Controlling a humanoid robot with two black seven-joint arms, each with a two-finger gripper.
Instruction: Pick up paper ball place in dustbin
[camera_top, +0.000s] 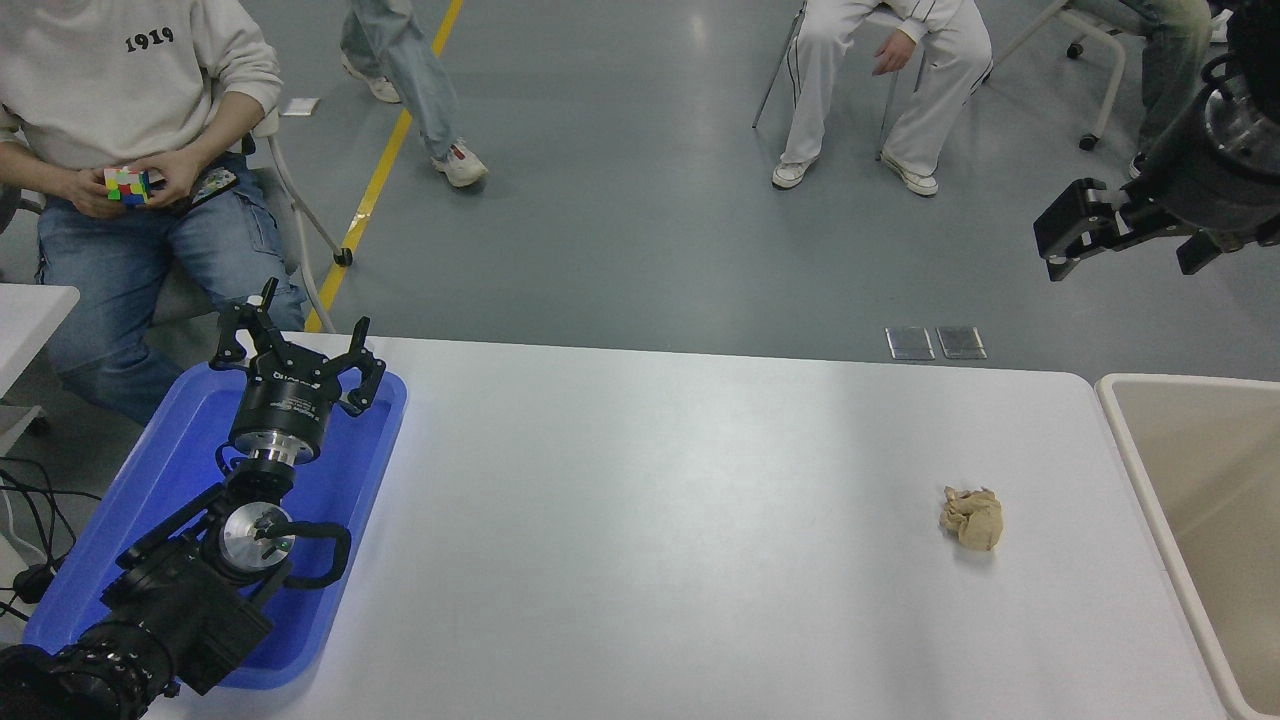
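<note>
Right tool (1062, 240) is hanging at the upper right of the frame, past the far edge of the white worktop (650, 520); whether its fingers are spread I cannot tell. Well below it, toward the lower right, the crumpled tan-brown paper ball (971, 517) is lying on bare worktop, with open surface all around it. Beside the worktop's right edge, the large beige plastic dustbin (1120, 420) is standing. At lower left, the left tool (300, 345) is sitting spread over the shallow blue plastic tray (180, 450).
</note>
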